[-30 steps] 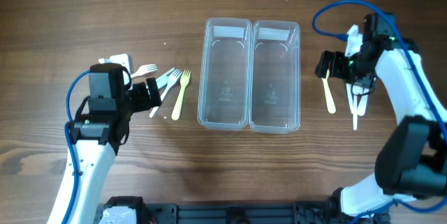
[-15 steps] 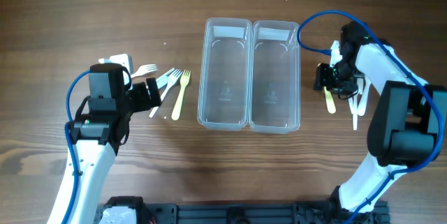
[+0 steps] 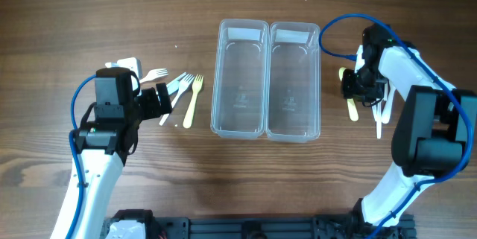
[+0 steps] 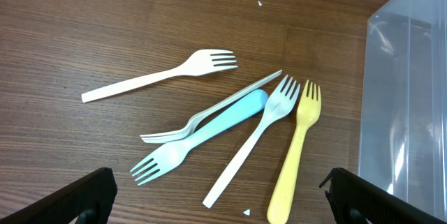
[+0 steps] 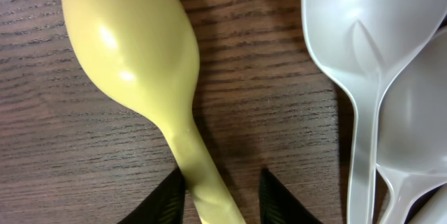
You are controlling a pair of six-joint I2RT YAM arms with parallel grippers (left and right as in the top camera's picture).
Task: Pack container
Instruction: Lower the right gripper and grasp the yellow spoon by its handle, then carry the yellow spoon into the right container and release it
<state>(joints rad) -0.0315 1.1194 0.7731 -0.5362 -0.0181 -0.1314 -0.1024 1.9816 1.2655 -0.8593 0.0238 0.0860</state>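
The container (image 3: 267, 75) lies mid-table between the two arms with both tubs empty and a long side facing each pile of cutlery, probably so that either arm has a short reach to drop pieces in. The left gripper (image 4: 218, 189) hangs wide open over the loose forks (image 4: 269, 116), seemingly idle. The right gripper (image 5: 222, 185) stands narrow astride the handle of the yellow spoon (image 5: 133, 49), just beside the white spoons (image 5: 363, 63), apparently to lift it by its slim part; I cannot tell if the pinch is firm.
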